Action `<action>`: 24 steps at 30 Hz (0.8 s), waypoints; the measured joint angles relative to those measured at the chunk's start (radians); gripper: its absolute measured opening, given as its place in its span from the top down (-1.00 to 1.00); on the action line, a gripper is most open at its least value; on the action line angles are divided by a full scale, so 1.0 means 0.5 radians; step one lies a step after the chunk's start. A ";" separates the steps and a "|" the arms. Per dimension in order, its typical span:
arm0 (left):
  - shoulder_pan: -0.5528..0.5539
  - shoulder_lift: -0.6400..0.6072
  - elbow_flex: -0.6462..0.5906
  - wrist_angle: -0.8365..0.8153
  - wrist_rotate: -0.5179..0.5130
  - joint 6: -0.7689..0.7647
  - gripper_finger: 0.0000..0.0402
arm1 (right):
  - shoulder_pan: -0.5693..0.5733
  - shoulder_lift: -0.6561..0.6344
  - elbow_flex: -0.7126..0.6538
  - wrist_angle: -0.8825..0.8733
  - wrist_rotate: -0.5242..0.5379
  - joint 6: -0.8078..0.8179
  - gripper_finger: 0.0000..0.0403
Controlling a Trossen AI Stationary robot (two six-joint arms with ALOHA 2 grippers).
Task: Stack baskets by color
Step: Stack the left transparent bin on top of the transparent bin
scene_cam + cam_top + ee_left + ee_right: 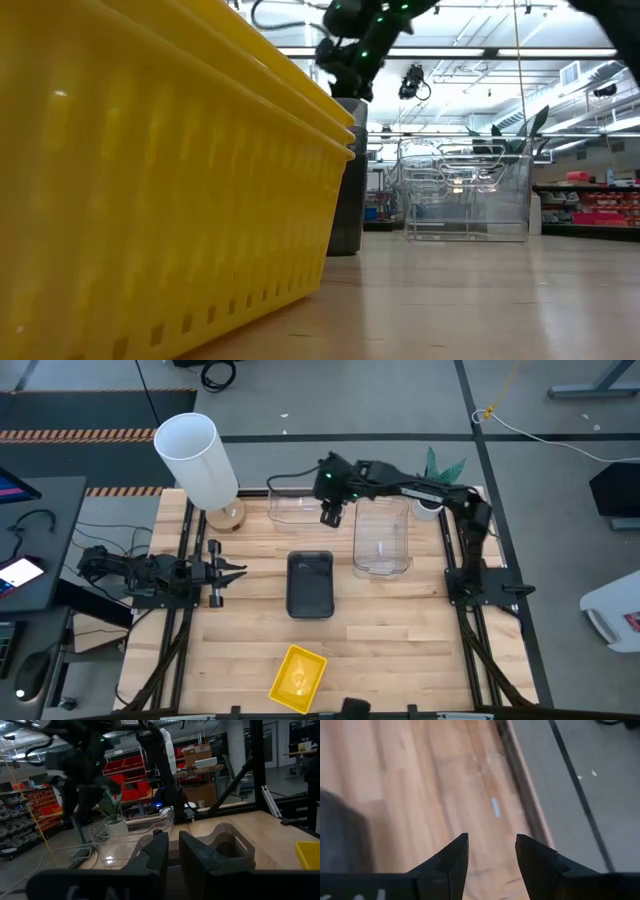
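Observation:
A dark grey basket (310, 585) rests on its base at the table's middle. A yellow basket (298, 678) lies near the front edge; the low view shows more than one yellow rim (335, 125), one nested in another. Two clear baskets (295, 505) (383, 540) stand at the far side. My right gripper (333, 513) hangs open above the table between the two clear baskets, nothing between its fingers (492, 852). My left gripper (232, 573) waits at the table's left edge, pointing level across the table, its fingers a narrow gap apart and empty (174, 855).
A tall white cylinder (195, 455) stands at the far left corner. A small green plant (440, 465) sits at the far right behind the clear baskets. Bare wood lies left of the grey basket and on the near right (400, 650).

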 joint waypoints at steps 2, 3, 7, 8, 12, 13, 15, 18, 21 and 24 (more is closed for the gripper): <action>0.000 0.000 0.000 0.000 -0.001 0.000 0.74 | -0.024 0.110 0.159 -0.119 0.017 -0.054 0.17; -0.001 0.000 0.000 0.000 -0.001 0.000 0.74 | -0.035 0.169 0.241 -0.186 0.019 -0.081 0.17; -0.001 0.000 0.000 0.000 0.000 0.001 0.71 | -0.103 0.333 0.512 -0.330 0.020 -0.162 0.17; -0.001 0.000 0.000 0.000 -0.001 0.001 0.70 | -0.123 0.363 0.552 -0.361 0.016 -0.200 0.17; -0.001 0.000 0.000 0.000 -0.001 0.001 0.72 | -0.198 0.439 0.589 -0.414 0.022 -0.487 0.17; -0.001 0.000 0.000 0.000 -0.001 0.001 0.72 | -0.215 0.444 0.589 -0.446 0.025 -0.598 0.17; 0.000 0.000 0.000 0.000 -0.001 0.001 0.74 | -0.236 0.445 0.569 -0.501 0.026 -0.882 0.17; 0.000 0.000 0.000 0.000 -0.001 0.001 0.75 | -0.250 0.462 0.560 -0.634 0.044 -1.470 0.17; 0.000 0.000 0.000 0.000 -0.001 0.001 0.73 | -0.254 0.474 0.560 -0.701 0.100 -1.894 0.17; -0.001 0.000 0.000 0.000 -0.001 0.001 0.71 | -0.248 0.467 0.526 -0.695 0.141 -2.098 0.17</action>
